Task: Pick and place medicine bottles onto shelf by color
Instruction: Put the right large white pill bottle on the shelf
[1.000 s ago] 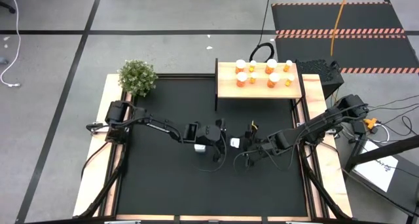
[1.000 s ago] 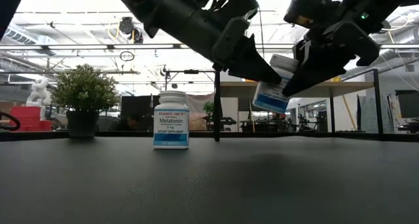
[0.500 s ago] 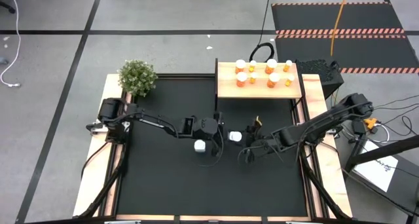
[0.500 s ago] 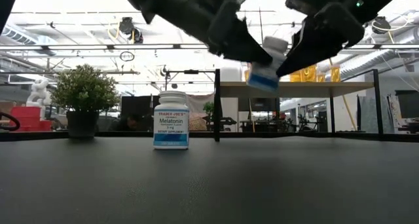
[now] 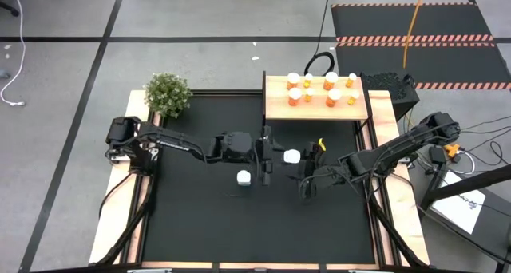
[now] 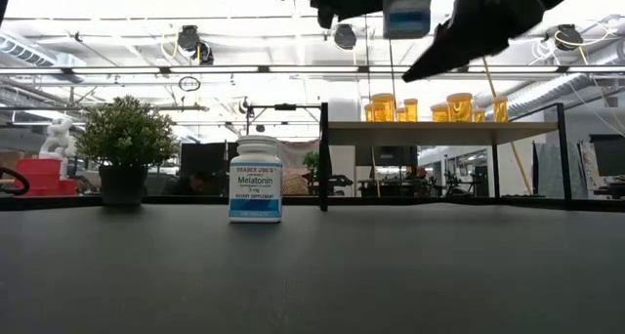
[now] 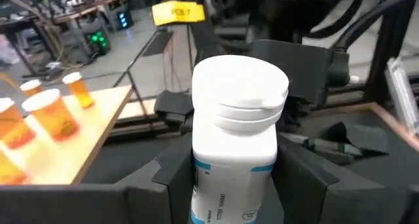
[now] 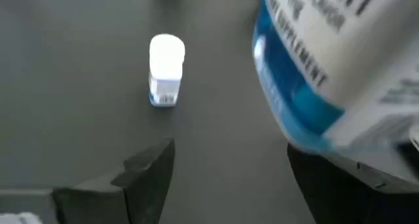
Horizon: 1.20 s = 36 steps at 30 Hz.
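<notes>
Though cropped in the low view, white bottle (image 7: 237,132) in left claw (image 7: 229,185); right claw (image 8: 222,178) wide.

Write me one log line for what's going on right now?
left claw: shut on white bottle, raised | right claw: open, beside it | second white bottle: on mat | shelf: orange bottles only

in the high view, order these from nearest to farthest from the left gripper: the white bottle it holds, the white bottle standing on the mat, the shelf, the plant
1. The held white bottle, between the left gripper's fingers, mid-table.
2. The standing white bottle, on the black mat just below the gripper in that view.
3. The shelf, at the table's far edge, toward the right.
4. The plant, at the far left corner.
</notes>
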Available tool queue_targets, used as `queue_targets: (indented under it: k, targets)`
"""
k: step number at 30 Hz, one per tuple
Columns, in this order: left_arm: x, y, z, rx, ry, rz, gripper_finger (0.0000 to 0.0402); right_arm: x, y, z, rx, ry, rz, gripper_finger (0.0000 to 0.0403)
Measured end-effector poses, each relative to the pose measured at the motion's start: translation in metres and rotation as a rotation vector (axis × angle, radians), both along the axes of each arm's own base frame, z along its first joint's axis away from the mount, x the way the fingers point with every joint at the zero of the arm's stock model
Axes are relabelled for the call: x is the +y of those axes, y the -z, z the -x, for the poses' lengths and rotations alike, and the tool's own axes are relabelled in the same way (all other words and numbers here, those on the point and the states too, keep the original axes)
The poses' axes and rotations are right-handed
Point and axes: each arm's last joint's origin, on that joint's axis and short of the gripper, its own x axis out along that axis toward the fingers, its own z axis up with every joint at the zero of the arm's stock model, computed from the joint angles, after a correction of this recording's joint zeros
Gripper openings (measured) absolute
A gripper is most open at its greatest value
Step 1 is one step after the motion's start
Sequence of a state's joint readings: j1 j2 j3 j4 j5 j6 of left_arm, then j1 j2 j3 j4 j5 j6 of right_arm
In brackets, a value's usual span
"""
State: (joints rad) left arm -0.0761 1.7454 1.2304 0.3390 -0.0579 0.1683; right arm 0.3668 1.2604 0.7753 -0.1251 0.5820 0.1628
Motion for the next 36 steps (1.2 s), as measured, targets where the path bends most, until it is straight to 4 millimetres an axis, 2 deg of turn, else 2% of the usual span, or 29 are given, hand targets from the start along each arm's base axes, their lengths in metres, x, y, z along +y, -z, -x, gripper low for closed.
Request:
queue_targets:
  k: [9, 13, 18, 22, 29, 36]
  targets:
    - [-0.002, -0.001, -0.004, -0.052, 0.033, 0.030, 0.0171, 0.000, -0.026, 0.019, -0.116, 0.042, -0.021, 0.0263]
    - [-0.002, -0.002, -0.004, -0.066, 0.035, 0.042, 0.0171, 0.001, -0.029, 0.029, -0.160, 0.023, -0.044, 0.0254]
    - [-0.003, -0.001, -0.007, -0.098, 0.058, 0.057, 0.0176, -0.001, -0.025, 0.036, -0.243, -0.002, -0.064, 0.0232]
    - [-0.004, 0.008, -0.013, -0.113, 0.081, 0.070, 0.0170, -0.003, -0.020, 0.040, -0.341, -0.053, -0.062, 0.0202]
    - [-0.004, 0.016, -0.018, -0.126, 0.088, 0.068, 0.0179, -0.005, -0.011, 0.048, -0.387, -0.086, -0.071, 0.0155]
    - [0.002, 0.018, -0.018, -0.090, 0.081, 0.067, 0.0183, -0.006, -0.009, 0.049, -0.380, -0.084, -0.076, 0.0169]
